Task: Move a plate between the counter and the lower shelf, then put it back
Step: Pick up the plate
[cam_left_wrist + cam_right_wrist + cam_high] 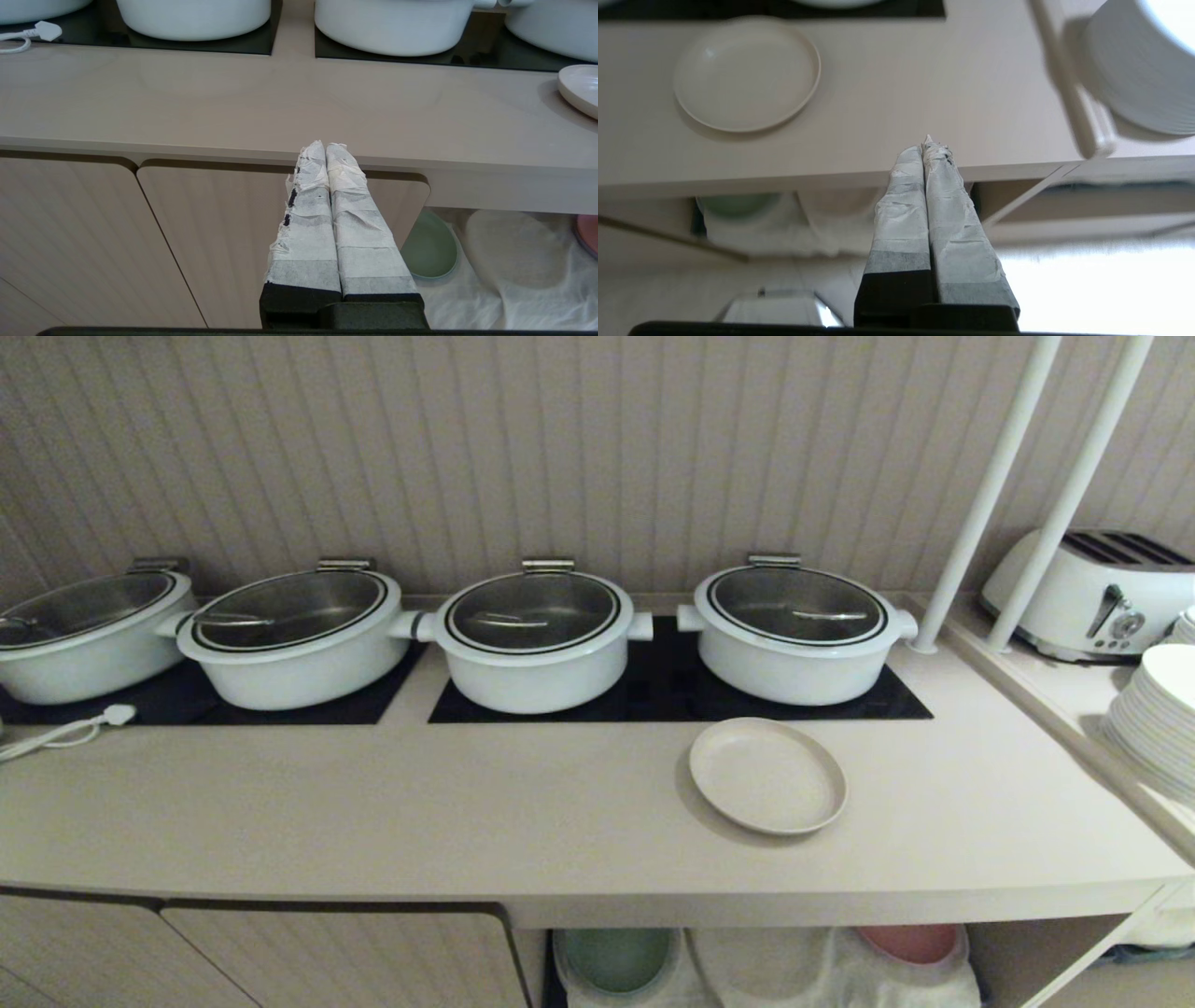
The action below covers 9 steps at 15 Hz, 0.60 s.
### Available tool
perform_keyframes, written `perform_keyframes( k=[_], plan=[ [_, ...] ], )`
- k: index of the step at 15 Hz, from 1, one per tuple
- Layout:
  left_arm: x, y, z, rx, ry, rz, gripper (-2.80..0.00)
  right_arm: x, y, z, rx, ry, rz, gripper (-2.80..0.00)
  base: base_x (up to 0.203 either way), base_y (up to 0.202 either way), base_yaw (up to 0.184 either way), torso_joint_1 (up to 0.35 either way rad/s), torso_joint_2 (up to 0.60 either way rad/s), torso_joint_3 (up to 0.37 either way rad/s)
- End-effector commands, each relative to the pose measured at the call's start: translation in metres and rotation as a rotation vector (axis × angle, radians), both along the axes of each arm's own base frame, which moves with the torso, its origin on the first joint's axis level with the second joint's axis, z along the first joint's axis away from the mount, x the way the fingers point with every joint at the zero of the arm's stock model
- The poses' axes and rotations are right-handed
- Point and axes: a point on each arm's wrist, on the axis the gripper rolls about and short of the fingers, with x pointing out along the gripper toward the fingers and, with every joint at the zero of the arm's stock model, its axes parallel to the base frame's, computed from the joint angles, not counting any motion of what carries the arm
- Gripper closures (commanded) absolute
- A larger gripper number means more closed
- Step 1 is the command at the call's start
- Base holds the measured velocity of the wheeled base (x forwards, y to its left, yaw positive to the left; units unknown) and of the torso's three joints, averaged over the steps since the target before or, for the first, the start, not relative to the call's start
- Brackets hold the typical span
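Clearly, small round cream-beige matte plate (767, 775) lies on long beige counter (373, 821), right of centre, just near of black hob panel (672, 695), bare room to rounded front edge. Lower shelf (1036, 952) cut off; green plate (616, 959), pink plate (910, 943) partly seen. Only wrist views show left gripper (325, 148) and right gripper (925, 148): both fingers pressed together, empty, near of counter edge.

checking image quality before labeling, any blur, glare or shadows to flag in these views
Head view: sharp, the plate casts a soft shadow on the counter. Left wrist view: sharp, no glare. Right wrist view: blurred, the stacked white plates smeared, with a blown-out bright patch beside the shut right end effector.
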Motion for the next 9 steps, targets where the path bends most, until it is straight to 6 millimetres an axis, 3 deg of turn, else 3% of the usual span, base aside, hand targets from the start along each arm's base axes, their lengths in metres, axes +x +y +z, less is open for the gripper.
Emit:
perform_keyframes(
  k=[1,5,9],
  plan=[
    [0.0,0.0,0.0,-0.001,-0.001,0.001,0.0,0.07,0.001,-0.016,0.006,0.222,0.016,0.0,0.0,0.0,0.0,0.0,0.0,0.0],
    [0.0,0.0,0.0,-0.001,-0.001,0.001,0.0,0.149,0.005,-0.029,0.062,0.375,0.103,0.0,0.0,0.0,0.0,0.0,0.0,0.0],
    [0.0,0.0,0.0,-0.001,-0.001,0.001,0.0,0.208,0.008,-0.035,0.139,0.489,0.188,0.0,0.0,0.0,0.0,0.0,0.0,0.0]
  ],
)
